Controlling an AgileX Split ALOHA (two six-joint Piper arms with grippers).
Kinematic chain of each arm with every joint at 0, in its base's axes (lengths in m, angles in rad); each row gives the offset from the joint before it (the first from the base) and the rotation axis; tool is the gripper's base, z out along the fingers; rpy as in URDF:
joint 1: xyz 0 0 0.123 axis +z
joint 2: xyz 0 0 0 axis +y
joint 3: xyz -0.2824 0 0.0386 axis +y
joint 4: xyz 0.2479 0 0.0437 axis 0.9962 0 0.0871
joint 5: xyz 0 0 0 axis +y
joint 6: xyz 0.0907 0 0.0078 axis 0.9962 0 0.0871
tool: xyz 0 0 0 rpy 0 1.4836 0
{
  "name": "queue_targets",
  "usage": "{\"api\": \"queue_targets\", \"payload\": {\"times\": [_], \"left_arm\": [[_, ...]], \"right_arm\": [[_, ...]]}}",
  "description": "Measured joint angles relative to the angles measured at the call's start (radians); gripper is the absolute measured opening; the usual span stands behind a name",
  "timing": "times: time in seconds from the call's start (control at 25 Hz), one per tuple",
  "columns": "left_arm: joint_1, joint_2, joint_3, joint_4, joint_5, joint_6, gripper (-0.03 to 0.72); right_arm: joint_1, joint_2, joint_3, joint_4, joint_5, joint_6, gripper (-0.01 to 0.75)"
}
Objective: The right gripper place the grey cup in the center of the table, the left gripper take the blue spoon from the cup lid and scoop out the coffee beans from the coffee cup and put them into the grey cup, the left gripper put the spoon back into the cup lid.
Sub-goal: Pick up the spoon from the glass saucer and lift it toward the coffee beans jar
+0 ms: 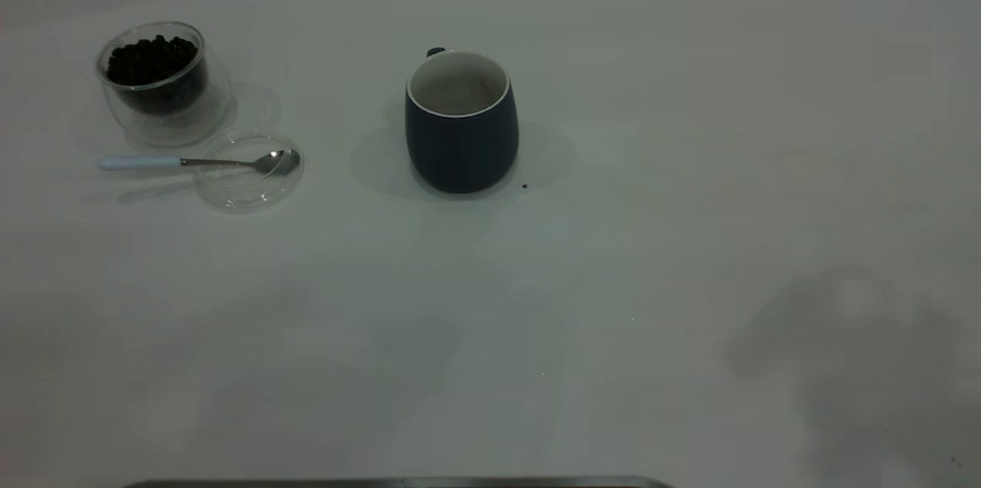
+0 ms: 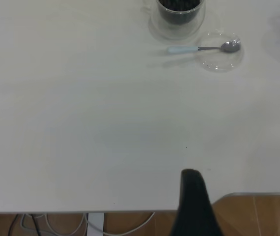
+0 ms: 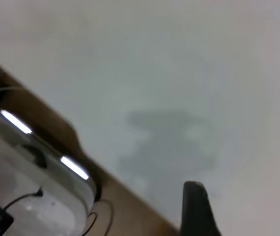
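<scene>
The grey cup (image 1: 461,135) stands upright near the table's middle, its handle turned to the far side and its inside showing white. The coffee cup (image 1: 162,86) holds the coffee beans (image 1: 152,59) at the far left. Just in front of it lies the cup lid (image 1: 237,193), with the blue spoon (image 1: 191,162) laid across it, bowl on the lid and handle pointing left. Neither gripper shows in the exterior view. The left gripper (image 2: 191,173) hovers shut over the table's near edge, far from the spoon (image 2: 199,48), lid (image 2: 221,61) and glass cup (image 2: 178,19). The right gripper (image 3: 193,186) is shut and empty above bare table.
One stray bean (image 1: 524,185) lies just right of the grey cup's foot. The white table (image 1: 613,281) spreads wide to the right and front. Beyond the table edge in the right wrist view sits a silver-white device with cables (image 3: 32,187).
</scene>
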Motion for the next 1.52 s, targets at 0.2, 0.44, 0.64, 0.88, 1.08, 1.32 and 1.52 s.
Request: {"api": "queue_targets", "payload": {"times": [0.2,0.44,0.64,0.88,1.08,1.32,1.52], "left_arm": [[0.000,0.000,0.000,0.000,0.000,-0.001,0.592],[0.000,0.000,0.000,0.000,0.000,-0.001,0.592],[0.000,0.000,0.000,0.000,0.000,-0.002,0.592],[0.000,0.000,0.000,0.000,0.000,-0.002,0.592],[0.000,0.000,0.000,0.000,0.000,-0.002,0.592],[0.000,0.000,0.000,0.000,0.000,-0.002,0.592],[0.000,0.000,0.000,0.000,0.000,-0.002,0.592]], "right_arm": [[0.000,-0.194,0.218,-0.002,0.000,0.029,0.461],[0.000,-0.404,0.432,-0.010,0.000,0.094,0.461],[-0.041,-0.589,0.548,-0.011,-0.027,0.131,0.461],[-0.205,-0.873,0.650,-0.011,-0.134,0.140,0.461],[-0.316,-1.032,0.675,-0.014,-0.128,0.161,0.461],[-0.373,-1.131,0.675,-0.014,-0.126,0.165,0.461],[-0.377,-1.168,0.675,-0.014,-0.122,0.167,0.461]]}}
